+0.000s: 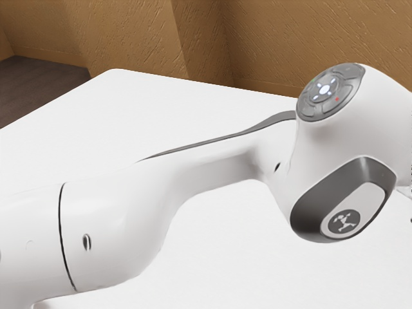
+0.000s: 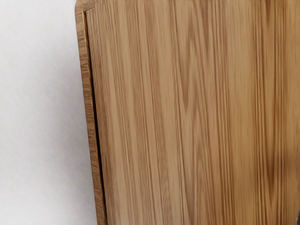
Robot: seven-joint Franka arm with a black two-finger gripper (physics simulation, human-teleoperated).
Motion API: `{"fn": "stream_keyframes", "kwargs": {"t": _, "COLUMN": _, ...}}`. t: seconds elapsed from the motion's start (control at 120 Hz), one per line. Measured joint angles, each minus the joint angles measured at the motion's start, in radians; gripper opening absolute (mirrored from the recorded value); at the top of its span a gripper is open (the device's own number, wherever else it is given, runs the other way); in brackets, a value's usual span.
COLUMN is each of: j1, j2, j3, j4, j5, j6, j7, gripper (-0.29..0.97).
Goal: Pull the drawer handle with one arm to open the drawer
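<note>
Here, white arm (image 1: 193, 183) across table (image 1: 129, 109), tan walls (image 1: 129, 32) behind, wood-grain panel (image 2: 197, 112).

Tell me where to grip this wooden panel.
Nowhere on the face: the panel is flat and flush in its frame, with just a thin seam. Best take a handle, straight from the front; I cannot place one from here.

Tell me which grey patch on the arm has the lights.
The round upper patch, with small coloured lights; the lower patch bears a white logo.
</note>
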Motion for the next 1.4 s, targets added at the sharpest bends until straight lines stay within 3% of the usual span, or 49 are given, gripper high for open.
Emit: {"fn": "stream_keyframes", "kwargs": {"t": 1.4, "j1": 0.037, "j2": -0.305, "j3": 0.0, "j4": -0.385, "j5": 0.013, "j6": 0.02, "j7": -0.094, "gripper": 0.67}}
